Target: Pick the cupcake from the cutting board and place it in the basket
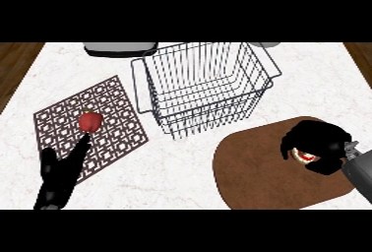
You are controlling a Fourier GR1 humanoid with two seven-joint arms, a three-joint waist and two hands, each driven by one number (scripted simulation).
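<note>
A brown board [251, 170] lies at the counter's front right corner. On its right side, the right hand [320, 140] curls over the cupcake [303, 156], fingers and thumb wrapped round it, mostly hiding it. A wire basket [207, 91] stands near the back edge, mid-counter, close to the board. The left hand [58, 177] rests spread at the front left. Likely risks: carried low, the cupcake could hit the basket's near rim, or tip out if it is held off-centre.
</note>
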